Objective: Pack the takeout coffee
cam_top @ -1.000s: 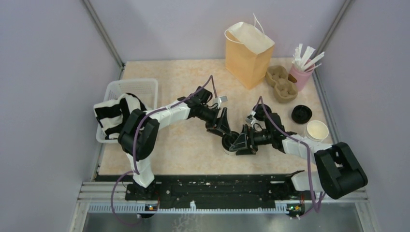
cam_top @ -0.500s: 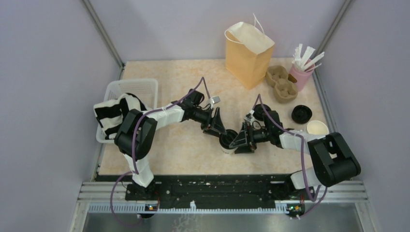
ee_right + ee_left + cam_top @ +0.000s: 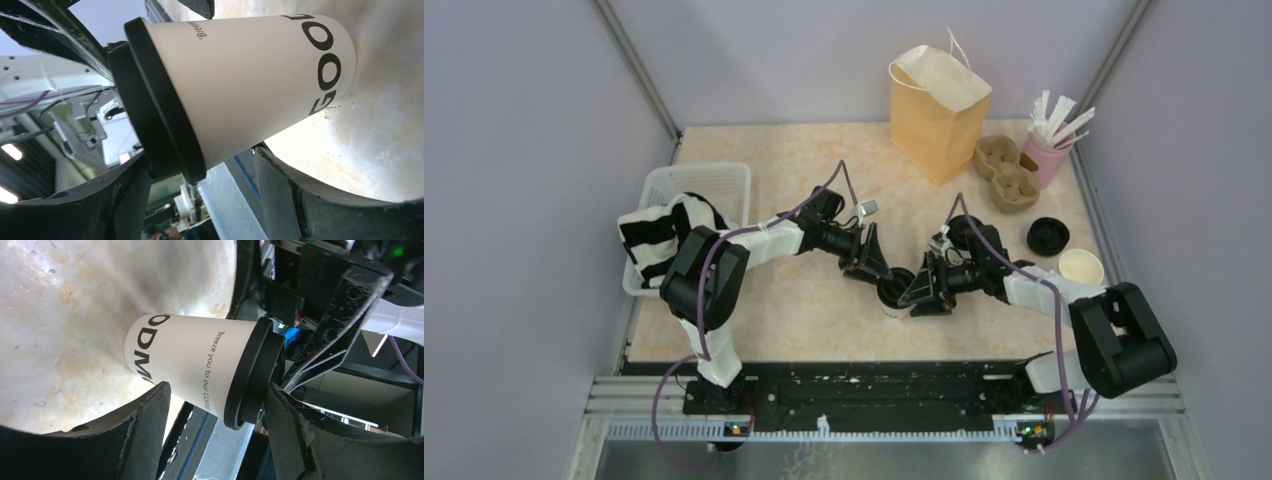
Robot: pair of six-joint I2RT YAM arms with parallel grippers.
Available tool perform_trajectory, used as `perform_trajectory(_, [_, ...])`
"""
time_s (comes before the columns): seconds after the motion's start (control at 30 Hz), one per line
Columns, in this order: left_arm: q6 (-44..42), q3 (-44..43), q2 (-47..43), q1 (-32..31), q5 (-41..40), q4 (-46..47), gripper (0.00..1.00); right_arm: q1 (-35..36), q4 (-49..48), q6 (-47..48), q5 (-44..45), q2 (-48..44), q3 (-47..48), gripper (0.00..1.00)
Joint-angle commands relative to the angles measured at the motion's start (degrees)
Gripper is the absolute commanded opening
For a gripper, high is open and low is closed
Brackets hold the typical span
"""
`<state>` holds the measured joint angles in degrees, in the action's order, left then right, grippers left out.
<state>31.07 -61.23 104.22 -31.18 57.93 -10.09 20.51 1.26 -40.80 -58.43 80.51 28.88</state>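
Overhead view; two close wrist views
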Motion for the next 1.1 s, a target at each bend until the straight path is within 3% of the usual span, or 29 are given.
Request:
perform_trajectory(0.0, [-6.5, 1.4, 0.2, -0.6, -8.7, -8.8, 0.76, 0.4, 12.0, 6.8, 27.6, -2.1, -0.5, 0.67])
perform_trajectory(0.23, [-1.9, -5.1, -2.1, -0.6, 0.1, -4.5, 0.90, 0.4, 10.8, 7.6, 20.3, -2.6, 4.1, 0.70])
perform_trajectory(0.5, [4.5, -5.9, 0.4, -0.5, 1.5, 3.5, 0.98, 0.3, 10.4, 9.1, 17.7, -0.5, 6.1, 0.70])
perform_trajectory(0.83, [4.2, -7.4, 4.7, 1.8, -2.0, 1.7, 0.84, 0.3, 9.6, 8.4, 17.9, -0.2, 5.2, 0.70])
perform_trajectory(1.07, [7.5, -4.7, 6.0, 2.6, -0.7, 6.6, 0.76, 0.3, 9.4, 8.8, 17.8, 0.6, 5.1, 0.69])
